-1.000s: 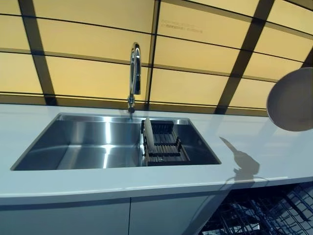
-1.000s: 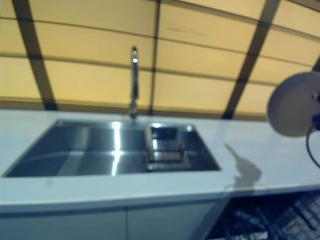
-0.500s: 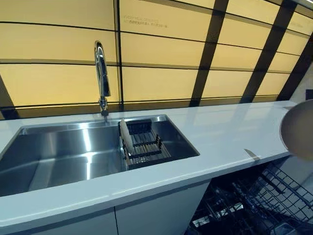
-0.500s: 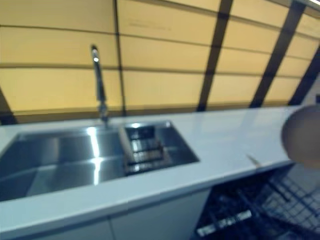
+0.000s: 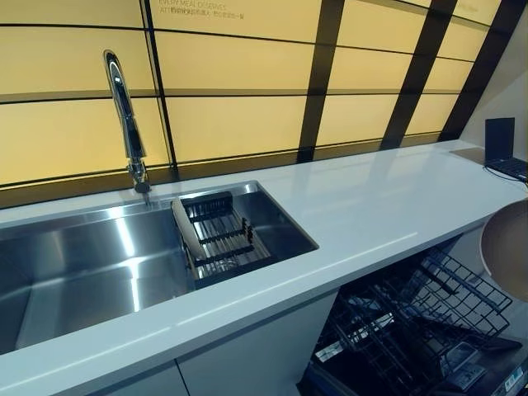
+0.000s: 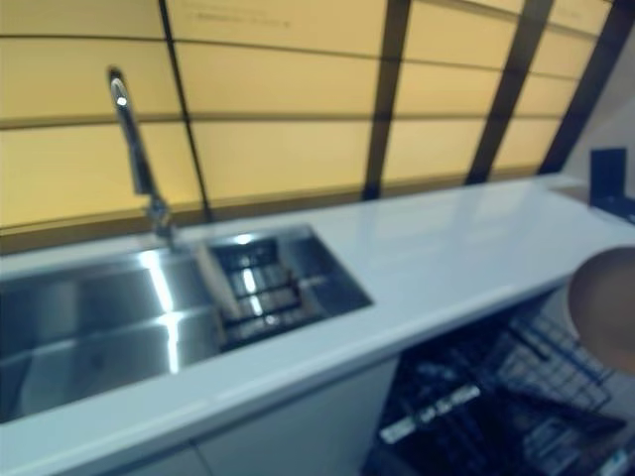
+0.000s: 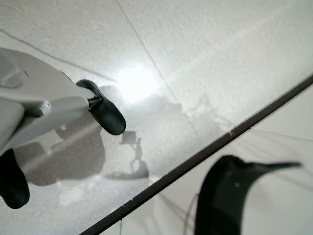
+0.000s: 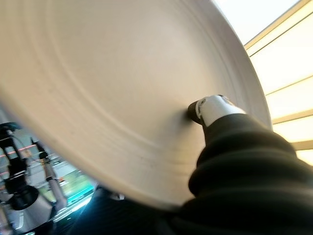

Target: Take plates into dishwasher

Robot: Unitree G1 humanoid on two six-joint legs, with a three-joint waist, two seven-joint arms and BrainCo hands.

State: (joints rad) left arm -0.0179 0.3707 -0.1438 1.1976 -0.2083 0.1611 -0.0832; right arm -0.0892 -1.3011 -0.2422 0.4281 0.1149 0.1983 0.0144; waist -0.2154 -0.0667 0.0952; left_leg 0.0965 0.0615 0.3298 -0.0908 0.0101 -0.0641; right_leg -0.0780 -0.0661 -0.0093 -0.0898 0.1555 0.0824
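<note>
Right wrist view shows the right hand [image 8: 215, 110] pressed against the plate [image 8: 112, 88], one digit tip bearing on its face beside the dark ribbed cover; the remaining fingers are hidden behind the plate, so how far the hand is closed cannot be told. In the left eye view the plate appears on edge at the right border of the frame, just beyond the front edge of the bench [image 5: 388, 206] and above the open dishwasher rack [image 5: 421, 318] at lower right. Held near upright, it is judged to be oriented for slotting between the rack tines. A second plate [image 5: 186, 232] stands in the drying rack [image 5: 219, 239] inside the sink [image 5: 91, 264], left of centre. Left wrist view shows the left hand [image 7: 105, 112] with relaxed fingers over the floor, holding nothing.
</note>
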